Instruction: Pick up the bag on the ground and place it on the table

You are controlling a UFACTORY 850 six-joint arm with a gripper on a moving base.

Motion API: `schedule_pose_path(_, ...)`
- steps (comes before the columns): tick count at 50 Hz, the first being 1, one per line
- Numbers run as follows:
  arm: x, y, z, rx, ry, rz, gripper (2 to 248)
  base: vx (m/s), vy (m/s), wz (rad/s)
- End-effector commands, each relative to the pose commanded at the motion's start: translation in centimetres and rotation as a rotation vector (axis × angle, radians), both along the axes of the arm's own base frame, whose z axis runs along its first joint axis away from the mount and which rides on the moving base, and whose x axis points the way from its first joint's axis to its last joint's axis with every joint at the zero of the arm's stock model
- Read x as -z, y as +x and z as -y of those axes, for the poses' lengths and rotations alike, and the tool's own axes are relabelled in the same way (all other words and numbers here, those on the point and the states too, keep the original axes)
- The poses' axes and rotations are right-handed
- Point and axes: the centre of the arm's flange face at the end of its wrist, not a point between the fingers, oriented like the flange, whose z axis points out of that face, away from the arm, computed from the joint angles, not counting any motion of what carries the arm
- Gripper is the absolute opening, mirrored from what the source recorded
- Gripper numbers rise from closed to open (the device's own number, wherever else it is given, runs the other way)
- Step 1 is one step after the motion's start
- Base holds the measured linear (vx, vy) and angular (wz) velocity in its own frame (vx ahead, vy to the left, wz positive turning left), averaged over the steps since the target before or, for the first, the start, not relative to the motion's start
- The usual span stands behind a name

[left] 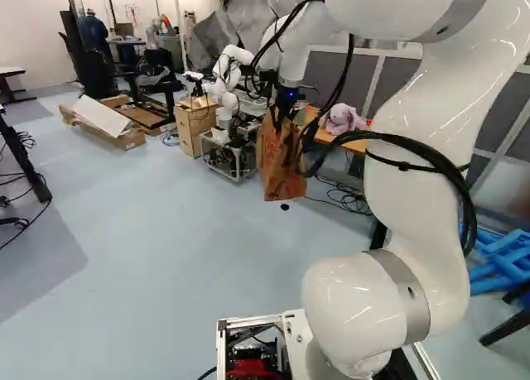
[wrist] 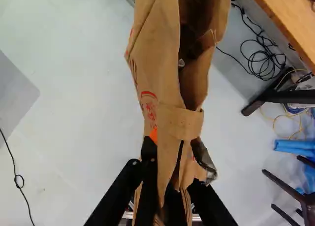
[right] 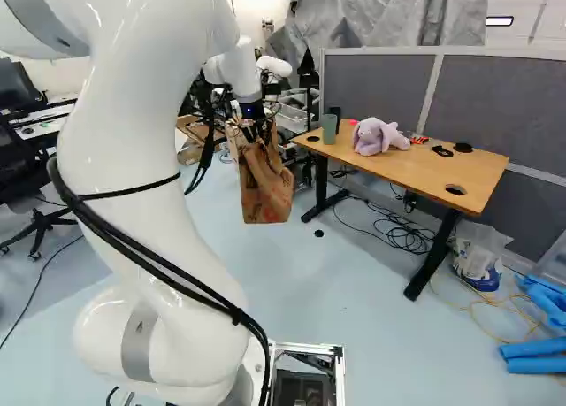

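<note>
Paper bag (right: pixel 267 187), wooden table (right: pixel 416 169), cup (right: pixel 329 130), plush toy (right: pixel 375 137) (lilac): one each.

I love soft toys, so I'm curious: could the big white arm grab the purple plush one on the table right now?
Probably not: its tool is closed on the paper bag, which would likely have to go first. Otherwise the plush toy sits uncovered on the table.

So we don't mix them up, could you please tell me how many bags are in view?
2: a paper bag hanging in the gripper, and a plastic bag on the floor by a table leg. The arm may hide others.
</note>
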Motion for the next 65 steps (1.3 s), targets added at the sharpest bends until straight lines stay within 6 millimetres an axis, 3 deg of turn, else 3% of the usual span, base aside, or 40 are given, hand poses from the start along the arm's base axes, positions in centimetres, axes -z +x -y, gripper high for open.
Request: schedule_pose_path(65,-8.6,-0.1,0.2,0.003,0.002,0.051,21,0.0,0.0,0.0)
